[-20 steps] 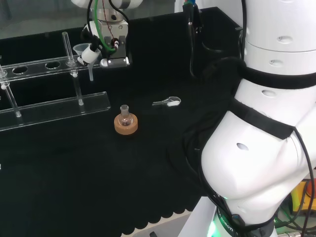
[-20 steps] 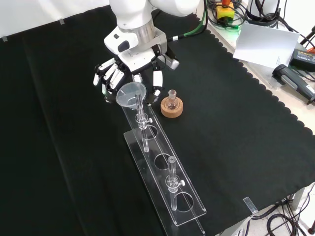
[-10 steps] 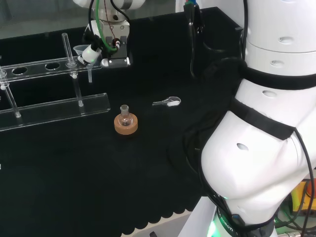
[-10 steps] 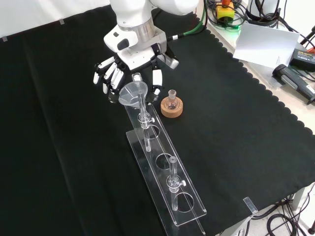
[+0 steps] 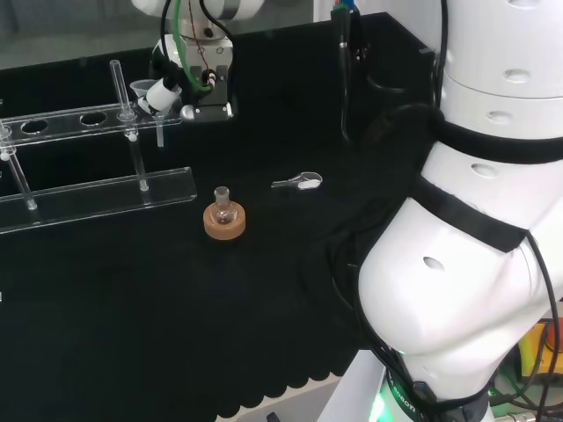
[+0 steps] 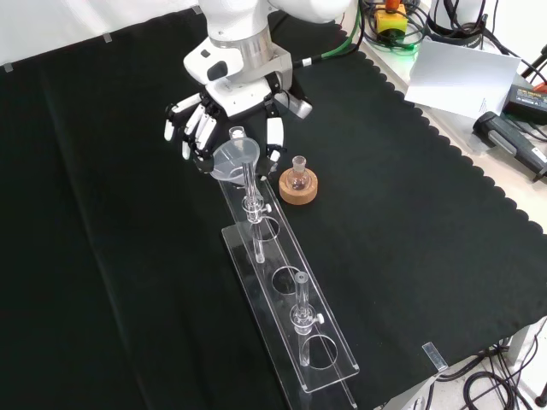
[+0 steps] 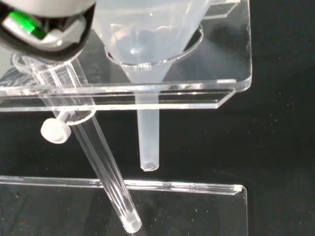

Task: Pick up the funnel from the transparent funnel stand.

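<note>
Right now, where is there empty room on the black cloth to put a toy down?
In the front view, the black cloth is bare right of the little flask on its cork ring, and also left of the clear stand. It is crowded near the top, where the robot hand sits at the funnel.

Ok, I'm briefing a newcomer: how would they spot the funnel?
Find the long clear stand on the black cloth in the front view, and follow it to the end nearest the hand. The funnel sits in the last hole there: the one cloudy cone with a stem, unlike the thin clear posts nearby.
</note>
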Controlling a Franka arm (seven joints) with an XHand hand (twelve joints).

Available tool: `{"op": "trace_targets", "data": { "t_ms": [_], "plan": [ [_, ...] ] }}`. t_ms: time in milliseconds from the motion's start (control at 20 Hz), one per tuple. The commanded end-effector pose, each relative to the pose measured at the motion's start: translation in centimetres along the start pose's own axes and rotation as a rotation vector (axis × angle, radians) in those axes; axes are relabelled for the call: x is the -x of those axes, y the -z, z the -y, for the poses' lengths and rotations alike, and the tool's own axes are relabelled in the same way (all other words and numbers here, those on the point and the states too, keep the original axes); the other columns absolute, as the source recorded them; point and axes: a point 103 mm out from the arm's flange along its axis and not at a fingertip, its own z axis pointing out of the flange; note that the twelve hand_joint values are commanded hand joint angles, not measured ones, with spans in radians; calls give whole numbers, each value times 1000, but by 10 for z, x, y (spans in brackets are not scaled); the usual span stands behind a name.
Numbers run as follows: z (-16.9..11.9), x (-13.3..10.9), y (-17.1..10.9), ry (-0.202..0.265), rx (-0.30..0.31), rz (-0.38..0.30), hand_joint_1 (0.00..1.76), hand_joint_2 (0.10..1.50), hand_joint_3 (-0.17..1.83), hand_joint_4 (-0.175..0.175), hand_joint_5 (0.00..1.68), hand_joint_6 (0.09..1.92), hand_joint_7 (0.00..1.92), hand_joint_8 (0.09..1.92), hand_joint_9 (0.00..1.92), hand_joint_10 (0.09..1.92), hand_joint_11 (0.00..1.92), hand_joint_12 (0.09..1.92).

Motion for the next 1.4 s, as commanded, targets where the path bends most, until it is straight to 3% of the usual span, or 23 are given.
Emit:
{"op": "trace_targets", "data": {
  "t_ms": [50, 700, 1400],
  "plan": [
    [4, 1, 5, 1, 32, -8, 864, 534, 504, 69, 758, 602, 1056, 449, 630, 446, 0, 891],
    [18, 2, 21, 17, 120, -6, 905, 530, 510, 73, 769, 637, 1056, 463, 651, 439, 0, 933],
    [40, -10, 58, 97, 264, 38, 928, 527, 519, 70, 758, 641, 1051, 468, 658, 433, 0, 954]
  ]
}}
